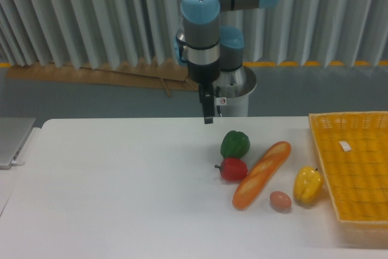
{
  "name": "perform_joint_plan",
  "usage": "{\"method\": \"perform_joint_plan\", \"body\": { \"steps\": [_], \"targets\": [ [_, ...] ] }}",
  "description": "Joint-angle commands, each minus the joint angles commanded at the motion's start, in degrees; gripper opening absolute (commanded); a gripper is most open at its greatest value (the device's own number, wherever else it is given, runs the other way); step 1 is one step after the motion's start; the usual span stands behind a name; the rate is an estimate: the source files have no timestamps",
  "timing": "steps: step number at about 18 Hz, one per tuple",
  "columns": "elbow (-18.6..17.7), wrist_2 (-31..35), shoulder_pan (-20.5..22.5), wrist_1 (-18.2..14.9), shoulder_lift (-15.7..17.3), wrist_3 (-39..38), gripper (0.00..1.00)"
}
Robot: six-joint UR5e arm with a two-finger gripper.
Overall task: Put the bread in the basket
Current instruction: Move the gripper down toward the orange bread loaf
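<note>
The bread, a long orange-brown baguette with pale slashes, lies diagonally on the white table right of centre. The basket, a yellow-orange woven tray with a small white tag inside, sits at the table's right edge, apart from the bread. My gripper hangs point-down over the table's back edge, up and to the left of the bread and well clear of it. It shows edge-on as a thin dark blade, so the gap between its fingers is hidden. Nothing is seen in it.
A green pepper and a red pepper lie just left of the bread. A small tan egg and a yellow pepper lie between bread and basket. A grey laptop-like slab sits at the far left.
</note>
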Motion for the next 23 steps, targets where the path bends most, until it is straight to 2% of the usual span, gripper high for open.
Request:
{"method": "perform_joint_plan", "body": {
  "steps": [2,5,10,12,19,23],
  "targets": [
    [-0.1,-0.1,1.0,1.8,-1.1,0.6,1.00],
    [-0.7,-0.2,1.1,2.3,-0.9,0.3,1.00],
    [-2.4,-0.2,1.4,2.3,-1.1,-12.7,1.00],
    [-2.5,0.8,1.7,2.1,-1.7,-13.6,1.00],
    [-4.5,0.9,2.0,2.2,-6.0,-17.0,1.00],
    [-4.2,0.9,2.6,4.4,-9.1,-16.9,1.00]
  ]
}}
